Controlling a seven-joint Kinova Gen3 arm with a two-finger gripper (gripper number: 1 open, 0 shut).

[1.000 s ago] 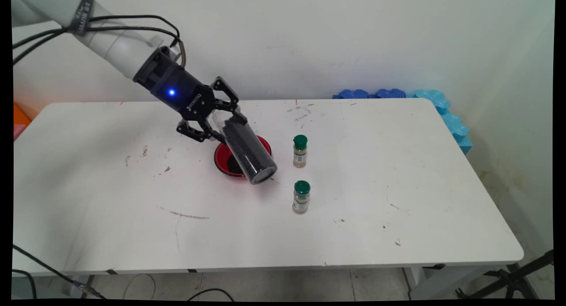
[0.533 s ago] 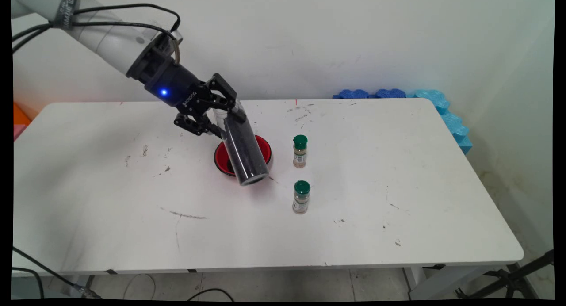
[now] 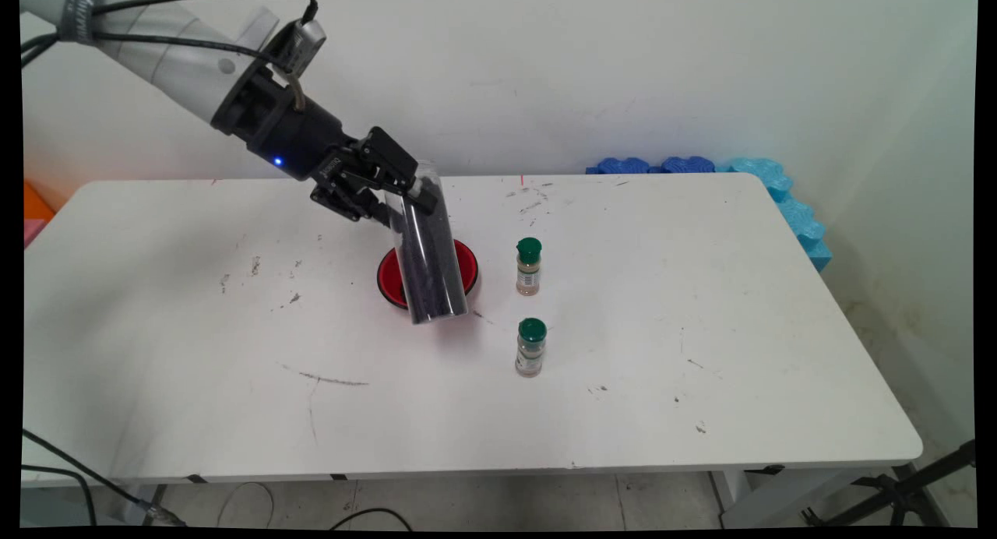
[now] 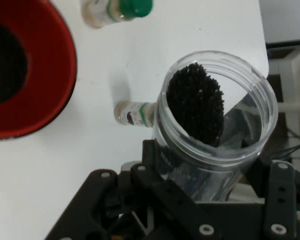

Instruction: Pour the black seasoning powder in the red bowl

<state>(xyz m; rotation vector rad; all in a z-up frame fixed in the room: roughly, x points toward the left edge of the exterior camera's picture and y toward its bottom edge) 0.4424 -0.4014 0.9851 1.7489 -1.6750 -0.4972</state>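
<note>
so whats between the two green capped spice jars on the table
Nothing: bare white table separates the far spice jar from the near spice jar, as the main view shows.

jar (image 3: 427, 251) over bowl (image 3: 467, 265) | two bottles (image 3: 528, 266) (image 3: 530, 347) right of bowl, on table (image 3: 701, 290)

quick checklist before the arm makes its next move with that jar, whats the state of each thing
1. Grip on the jar: ok. The gripper is shut on the clear jar near its open end.
2. Jar's tilt: ok. It hangs nearly upright in the main view, mouth up.
3. Contents: ok. The black grains lie inside the jar, below its rim.
4. Red bowl: ok. It sits on the table behind the jar, with dark grains in it.
5. Two green-capped spice bottles: ok. Both stand upright, apart from the jar and bowl.
6. Gap between jar's base and table: cannot tell.
</note>
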